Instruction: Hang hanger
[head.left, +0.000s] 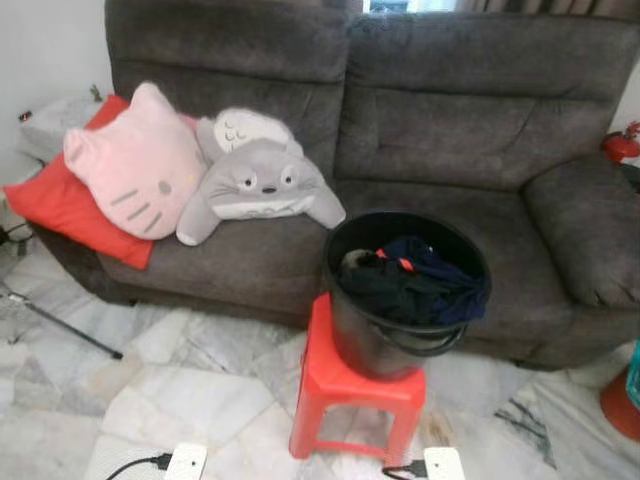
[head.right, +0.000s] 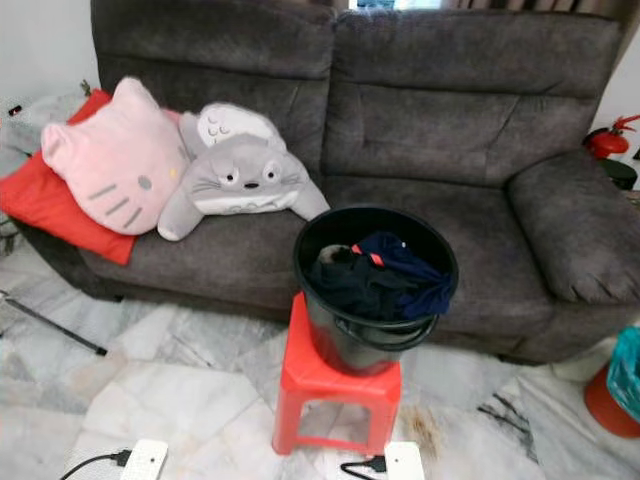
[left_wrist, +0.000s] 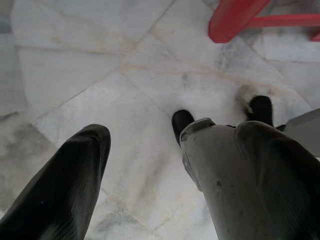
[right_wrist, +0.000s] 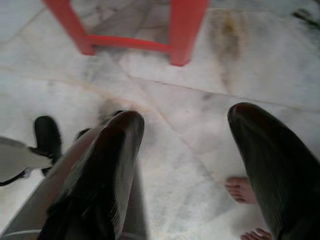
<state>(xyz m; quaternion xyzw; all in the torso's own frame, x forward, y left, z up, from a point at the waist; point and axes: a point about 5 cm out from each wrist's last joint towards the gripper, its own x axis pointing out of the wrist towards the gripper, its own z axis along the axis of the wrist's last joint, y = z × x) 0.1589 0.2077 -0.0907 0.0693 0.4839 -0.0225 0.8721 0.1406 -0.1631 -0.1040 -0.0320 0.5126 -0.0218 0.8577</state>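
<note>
A black bucket of dark clothes stands on a red stool before a grey sofa. No hanger can be made out. Wrist views show the left gripper and right gripper open, empty, above marble floor, plus a person's bare toes.

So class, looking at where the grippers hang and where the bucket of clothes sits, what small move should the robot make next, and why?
Probably raise one arm, say the right gripper, toward the black bucket on the red stool. Both grippers, left too, hang open over the marble floor holding nothing, and no hanger can be made out among the dark clothes, so reaching in comes first.
</note>
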